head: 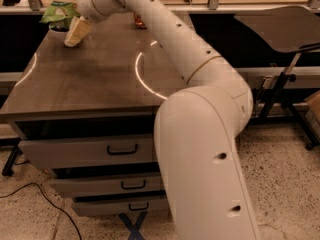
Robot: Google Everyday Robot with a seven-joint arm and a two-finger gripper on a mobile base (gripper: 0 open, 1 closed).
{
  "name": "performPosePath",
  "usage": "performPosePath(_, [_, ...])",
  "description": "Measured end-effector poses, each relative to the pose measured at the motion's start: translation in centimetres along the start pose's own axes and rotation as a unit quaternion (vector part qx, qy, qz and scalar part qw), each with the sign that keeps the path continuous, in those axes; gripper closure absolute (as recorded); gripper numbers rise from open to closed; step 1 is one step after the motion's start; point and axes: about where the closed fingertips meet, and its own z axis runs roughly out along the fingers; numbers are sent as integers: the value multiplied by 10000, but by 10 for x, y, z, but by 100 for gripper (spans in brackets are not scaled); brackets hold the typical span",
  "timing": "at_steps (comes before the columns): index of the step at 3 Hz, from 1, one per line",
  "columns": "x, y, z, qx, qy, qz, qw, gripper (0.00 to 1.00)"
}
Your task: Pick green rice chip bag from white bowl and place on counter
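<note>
The green rice chip bag (pixel 60 11) lies crumpled on top of the white bowl (pixel 56 28) at the far left corner of the counter (pixel 95 76). Only a sliver of the bowl shows under the bag. My gripper (pixel 75 33) hangs from the long white arm, just right of and in front of the bowl, low over the counter top. It is close beside the bag and nothing shows in its hold.
A red soda can (pixel 138 21) stands at the back of the counter, partly hidden behind my arm. Three grey drawers (pixel 100 151) sit under the counter. A dark folding stand (pixel 280 31) is to the right. A cable (pixel 45 201) lies on the floor.
</note>
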Motion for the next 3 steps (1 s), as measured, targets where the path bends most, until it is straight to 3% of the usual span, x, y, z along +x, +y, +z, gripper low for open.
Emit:
performPosePath(1, [-6,-4,30,-46,-106,99,9999,24])
performPosePath(3, [-8,-17,36,148,-85,193,9997,87])
